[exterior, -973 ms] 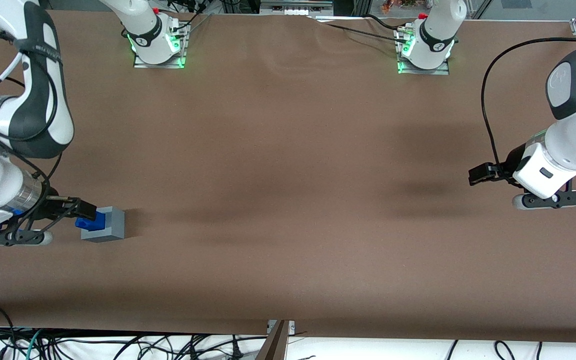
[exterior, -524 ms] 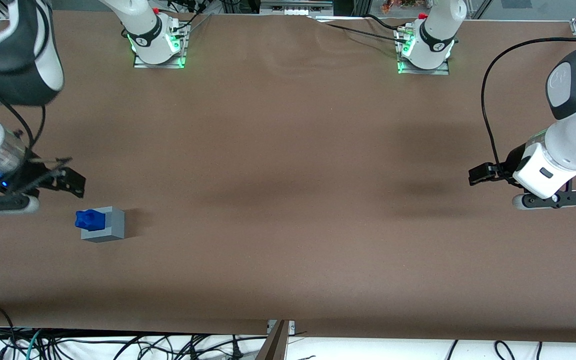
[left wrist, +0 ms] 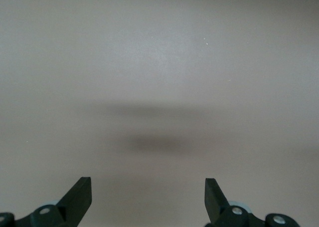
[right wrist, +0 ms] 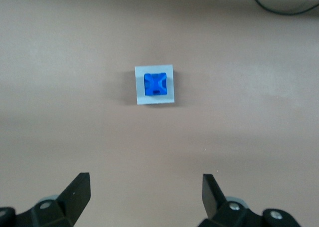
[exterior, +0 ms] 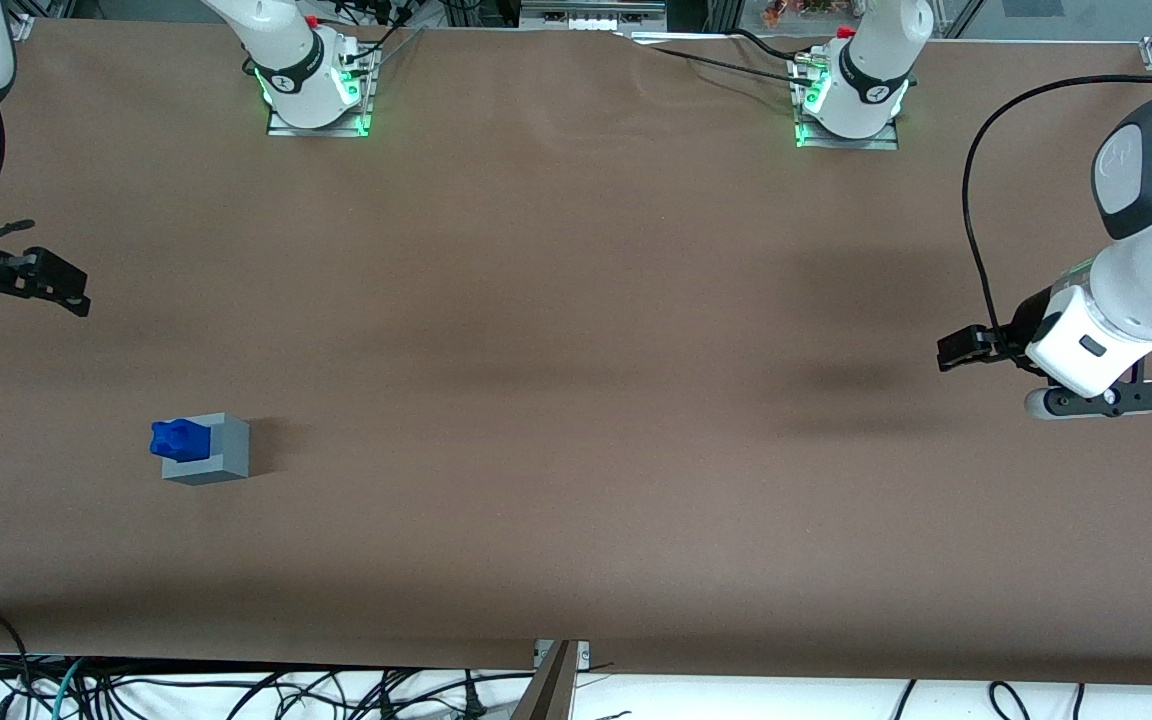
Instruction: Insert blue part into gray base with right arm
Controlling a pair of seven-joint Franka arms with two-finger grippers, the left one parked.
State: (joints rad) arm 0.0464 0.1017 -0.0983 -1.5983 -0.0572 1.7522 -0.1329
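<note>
Two fingers of our gripper (right wrist: 144, 197) stand spread and empty, high above the table (exterior: 576, 400) and well apart from the blue part (right wrist: 155, 84), which sits seated in the gray base (right wrist: 155, 84).

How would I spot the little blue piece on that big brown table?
Look along the brown table toward the working arm's end, nearer the front camera than the open gripper. A gray cube stands there alone; the blue piece sits in its top, the only bright blue thing.
</note>
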